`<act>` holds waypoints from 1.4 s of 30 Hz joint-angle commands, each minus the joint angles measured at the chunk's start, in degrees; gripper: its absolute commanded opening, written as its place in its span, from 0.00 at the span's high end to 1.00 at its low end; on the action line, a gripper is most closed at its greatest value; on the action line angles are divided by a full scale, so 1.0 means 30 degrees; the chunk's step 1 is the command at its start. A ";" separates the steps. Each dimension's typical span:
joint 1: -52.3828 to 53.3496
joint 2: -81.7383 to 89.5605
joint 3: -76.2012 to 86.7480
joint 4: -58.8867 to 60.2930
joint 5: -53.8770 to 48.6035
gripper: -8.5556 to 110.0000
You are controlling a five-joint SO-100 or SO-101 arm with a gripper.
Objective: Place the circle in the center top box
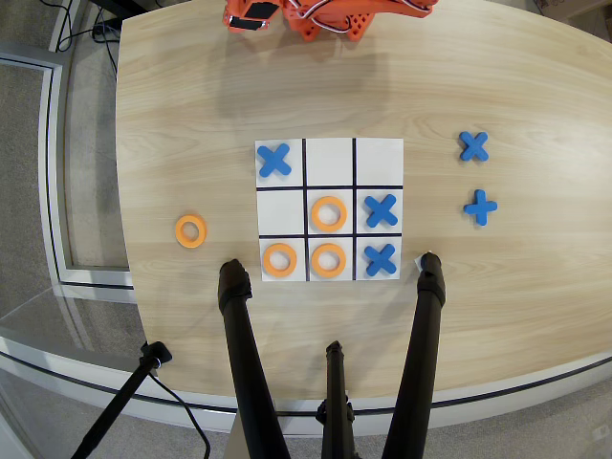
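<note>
Four flat orange rings show in the overhead view. One ring [328,259] lies in the middle cell of the board's edge row nearest the black tripod legs. Another [279,259] lies in the cell to its left, one [328,213] in the board's central cell, and one [190,230] loose on the table left of the board. The white 3x3 board [330,163] lies mid-table. The orange arm [325,14] is folded at the far edge, well away from the board. Its gripper [251,19] is partly cut off, and its jaws cannot be made out.
Blue crosses lie in the board's far-left cell [274,160], right-middle cell [381,209] and near-right cell [381,259]. Two more crosses [473,145] [480,207] lie loose to the right. Black tripod legs [244,354] [421,344] stand at the near table edge.
</note>
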 commanded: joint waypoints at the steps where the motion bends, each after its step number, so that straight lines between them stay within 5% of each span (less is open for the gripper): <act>1: 0.0059 0.0322 0.1055 -0.0059 0.0000 0.93; 12: -0.0791 0.0117 0.1055 -0.0029 -0.0322 0.93; 17: -0.0029 -0.0850 0.1055 0.0146 -0.4102 0.93; 25: -0.0469 -0.0820 0.1055 0.0176 -0.1260 0.93; 42: -0.0732 0.0293 0.1055 -0.0059 -0.1143 0.93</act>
